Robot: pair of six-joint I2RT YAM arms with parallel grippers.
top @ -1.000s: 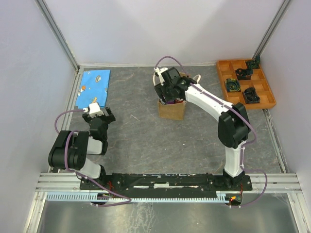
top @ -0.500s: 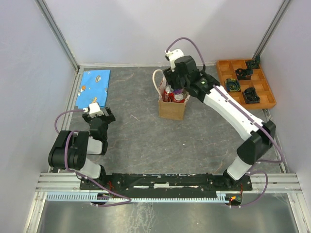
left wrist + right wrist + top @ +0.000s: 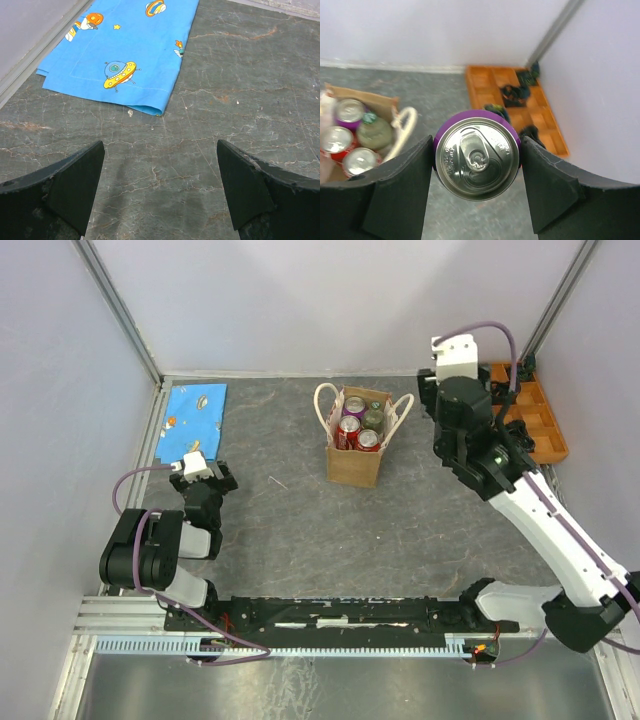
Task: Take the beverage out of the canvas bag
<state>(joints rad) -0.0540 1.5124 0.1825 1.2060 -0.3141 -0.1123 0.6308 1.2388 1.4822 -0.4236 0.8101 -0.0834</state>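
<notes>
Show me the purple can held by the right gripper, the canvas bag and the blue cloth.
purple can (image 3: 477,161): right wrist view, on its silver lid.
canvas bag (image 3: 352,468): top external view, on its front wall.
blue cloth (image 3: 135,40): left wrist view, on plain fabric near its middle.

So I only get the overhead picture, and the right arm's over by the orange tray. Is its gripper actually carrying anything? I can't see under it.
Observer: Yes. The right wrist camera shows the right gripper shut on a purple can, its silver pull-tab top facing the camera.
Operator: Neat! And the other arm, near the blue cloth?
Observer: The left wrist camera shows the left gripper open with nothing in it, only bare table below.
Operator: What's printed on that cloth?
Observer: Cartoon space pictures; a yellow flying saucer is the clearest one.
</notes>
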